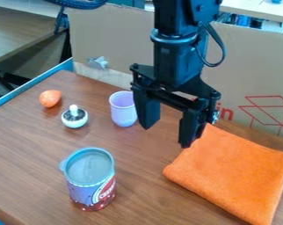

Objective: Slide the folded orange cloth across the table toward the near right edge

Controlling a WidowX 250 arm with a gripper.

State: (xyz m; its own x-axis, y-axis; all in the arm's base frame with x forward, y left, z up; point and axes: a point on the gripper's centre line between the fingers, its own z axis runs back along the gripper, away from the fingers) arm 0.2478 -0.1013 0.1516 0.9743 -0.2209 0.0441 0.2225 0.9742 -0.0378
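The black gripper (165, 135) hangs over the table at the upper middle, its two fingers spread apart with nothing between them. Just left of its left finger stands a light purple cup (123, 110), upright. An orange folded cloth (235, 176) lies flat at the right, partly behind the right finger. Toward the front left stands a can (91, 186) with a grey-blue lid and a purple and red side. A small white and dark round object with a white knob (74, 117) sits left of the cup. Beyond it lies an orange egg-shaped object (50, 98).
A cardboard panel (255, 74) with red line print stands along the table's back edge. A blue edge strip (31, 84) borders the wooden table (26, 149) at the left. Another table (20, 30) is at the upper left.
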